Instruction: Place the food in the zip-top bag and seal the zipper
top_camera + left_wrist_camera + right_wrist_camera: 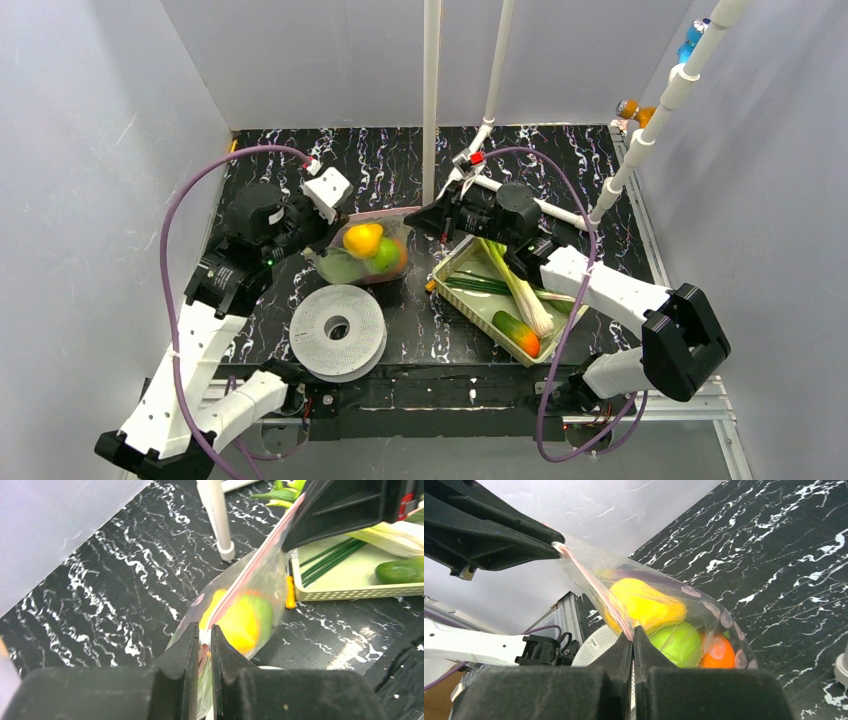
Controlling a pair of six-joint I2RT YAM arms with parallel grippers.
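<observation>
Fingers of left gripper (204,630) and right gripper (633,634) tight on the zipper (250,571) (zip-top bag (724,617): pear (644,602), apple (679,642), orange (719,652) inside)

One clear crinkly plastic zip-top bag (704,607) sits left of the pale green rectangular tray (350,594), showing three toy fruits (one yellow pear (644,602), one green apple (679,642), one orange (719,652)). One white round spool (337,330), also left of the tray. Inside the tray, one green cucumber (400,571).
</observation>
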